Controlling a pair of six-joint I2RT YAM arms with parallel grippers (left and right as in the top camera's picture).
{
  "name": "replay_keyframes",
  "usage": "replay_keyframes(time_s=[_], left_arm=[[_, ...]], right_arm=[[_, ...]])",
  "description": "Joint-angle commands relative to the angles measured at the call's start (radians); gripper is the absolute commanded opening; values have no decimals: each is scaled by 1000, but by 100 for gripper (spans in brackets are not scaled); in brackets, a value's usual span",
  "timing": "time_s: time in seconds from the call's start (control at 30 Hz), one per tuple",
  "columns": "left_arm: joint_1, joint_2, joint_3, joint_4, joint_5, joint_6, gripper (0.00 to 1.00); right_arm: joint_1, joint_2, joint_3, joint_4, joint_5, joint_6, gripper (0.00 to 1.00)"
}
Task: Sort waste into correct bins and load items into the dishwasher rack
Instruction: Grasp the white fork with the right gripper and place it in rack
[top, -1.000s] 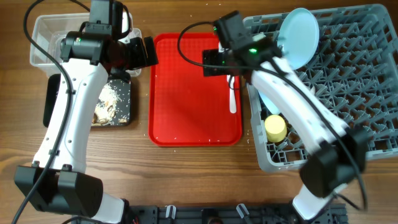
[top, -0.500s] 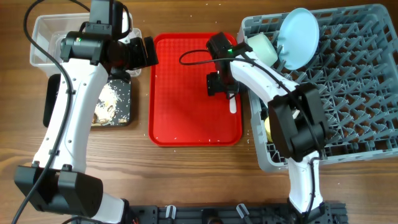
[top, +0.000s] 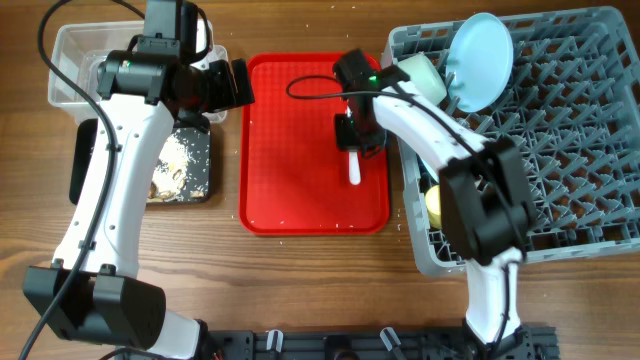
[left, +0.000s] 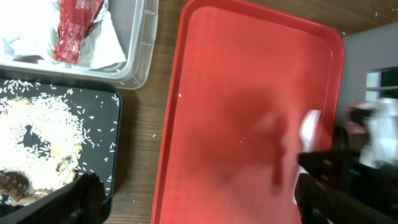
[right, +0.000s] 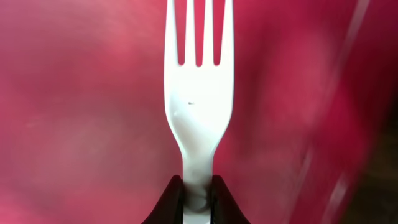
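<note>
In the right wrist view a white plastic fork (right: 199, 93) points tines-up over the red serving tray (right: 74, 112), and my right gripper (right: 198, 193) is shut on its handle. From overhead, that gripper (top: 355, 138) sits over the tray's right side, the fork (top: 353, 172) sticking out toward the front. My left gripper (top: 238, 85) hangs open and empty between the clear tub (top: 70, 60) and the tray. The tub holds napkins (left: 112, 43) and a red sauce packet (left: 78, 28). Rice-like scraps (left: 37, 134) lie in the black tray (left: 102, 124).
The grey dishwasher rack (top: 560, 150) fills the right side, holding a pale-blue plate (top: 482, 60) on edge, a mint bowl (top: 422, 75) and a yellow cup (top: 437, 203). The red tray (top: 300, 150) lies in the middle. A few crumbs dot the wood around it.
My right arm came almost straight down to the tray and shut its jaws on the fork, which shifted a little leftward. The left arm has not moved.
</note>
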Motion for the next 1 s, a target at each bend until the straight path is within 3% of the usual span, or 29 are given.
replay_keyframes(time_s=[0.0,0.13,0.2,0.3,0.37,0.5,0.57,0.67,0.7,0.83,0.9,0.97], left_arm=[[3,-11,10,3,-6,2,100],[3,-11,10,3,-6,2,100],[3,-11,10,3,-6,2,100],[3,-11,10,3,-5,2,100],[3,-11,10,3,-6,2,100],[3,-11,10,3,-6,2,100],[3,-11,10,3,-6,2,100],[3,-11,10,3,-5,2,100],[3,-11,10,3,-6,2,100],[3,-11,10,3,-6,2,100],[3,-11,10,3,-6,2,100],[3,-11,10,3,-6,2,100]], right_arm=[[-17,-315,34,-41,-16,-19,4],[-176,-652,33,-141,235,60,4],[-277,-723,29,-194,366,110,4],[-414,-727,-16,-251,433,124,4],[-481,-697,-140,-216,429,166,4],[-498,-612,-357,-87,313,169,5],[-498,-589,-360,-84,288,163,17],[-498,-606,-344,-78,182,75,53],[-498,-616,-335,-85,154,59,58],[-498,-744,-242,-183,100,23,60],[-498,-835,-164,-234,2,-92,61],[-498,-953,-79,-292,-134,-217,71]])
